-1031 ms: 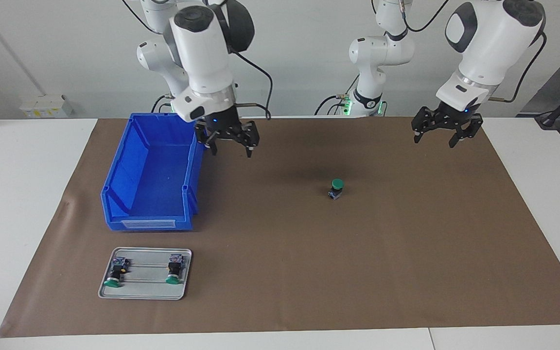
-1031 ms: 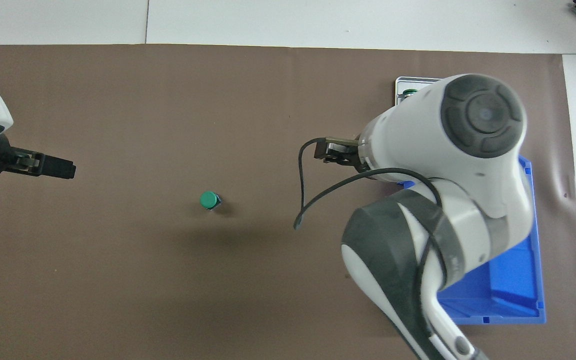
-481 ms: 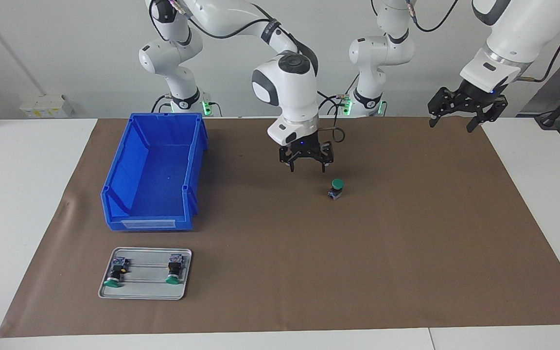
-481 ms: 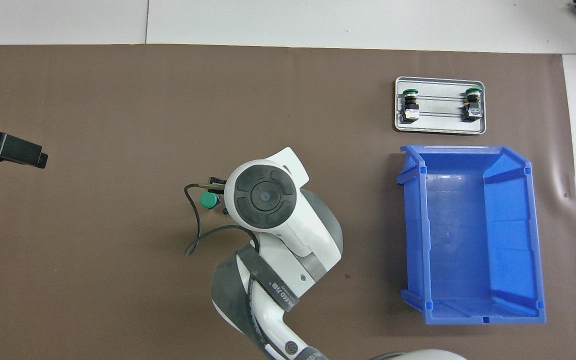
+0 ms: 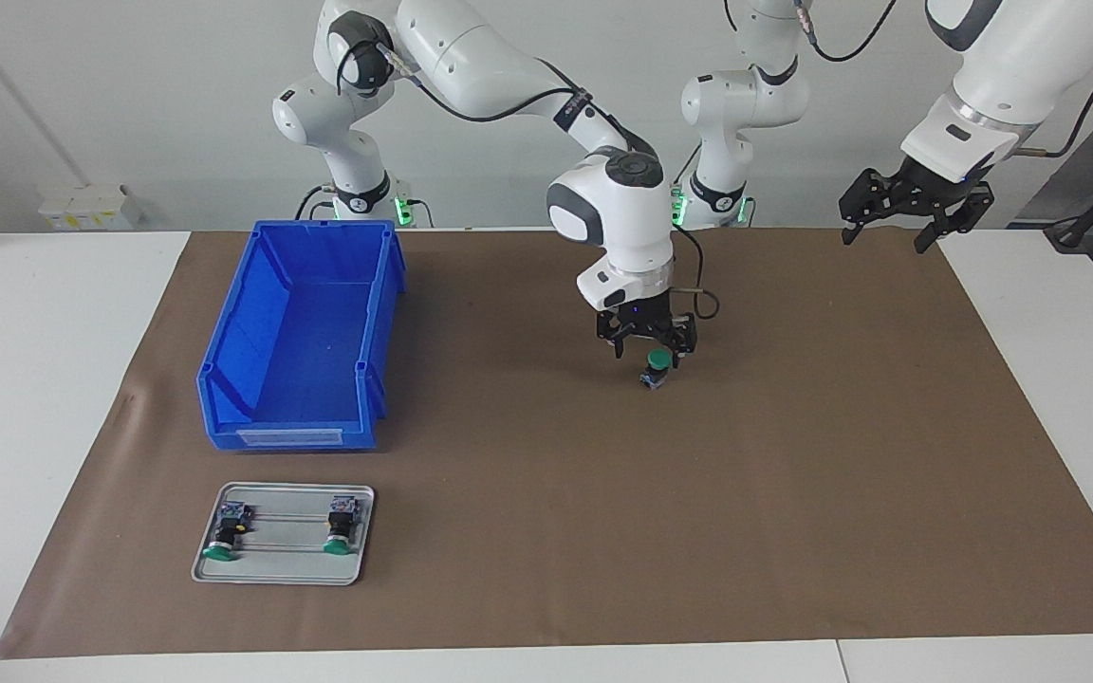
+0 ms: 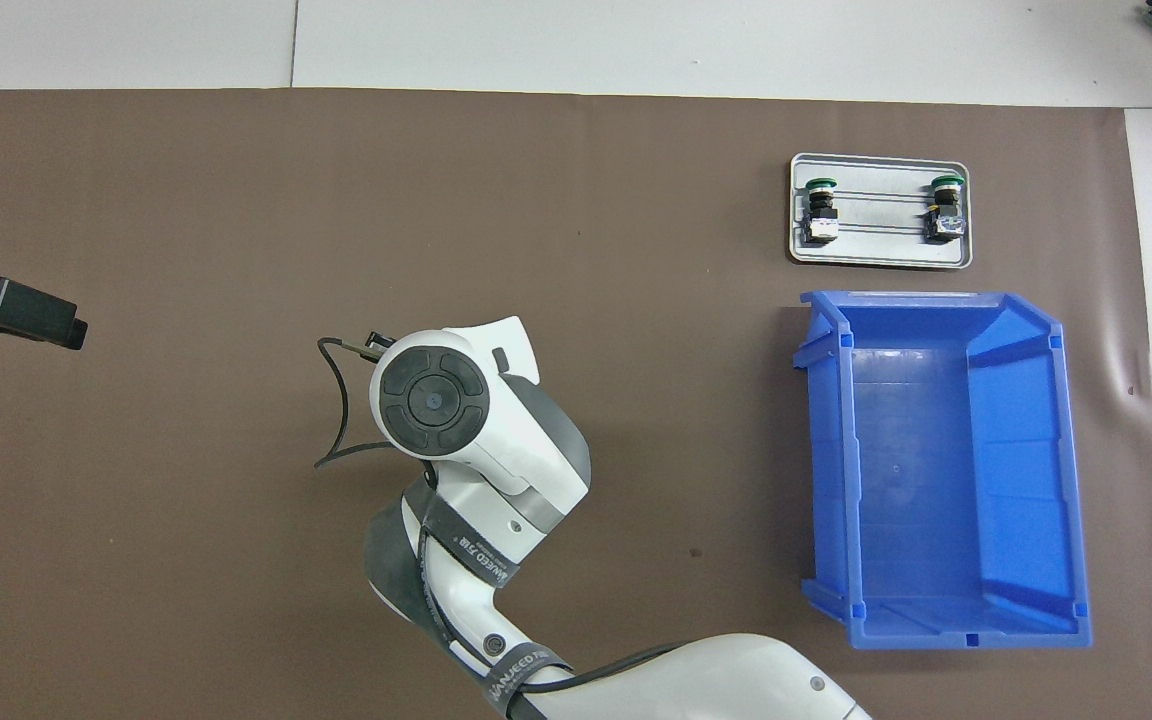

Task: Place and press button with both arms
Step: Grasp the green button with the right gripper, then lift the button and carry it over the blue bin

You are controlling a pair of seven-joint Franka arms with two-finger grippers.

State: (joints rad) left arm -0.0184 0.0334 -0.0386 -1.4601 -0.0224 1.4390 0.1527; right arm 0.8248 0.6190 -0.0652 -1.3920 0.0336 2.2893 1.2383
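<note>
Right gripper (image 5: 648, 349) hangs low over the button (image 5: 658, 367), fingers spread wide and holding nothing; the green cap sits just below and between the fingertips, so the move ahead looks like a short straight drop. Standing upright mid-mat, the button is far closer to this arm; the left gripper (image 5: 907, 211), open and empty, waits high over its own mat end. From overhead the right arm's wrist hides the button entirely.
</note>
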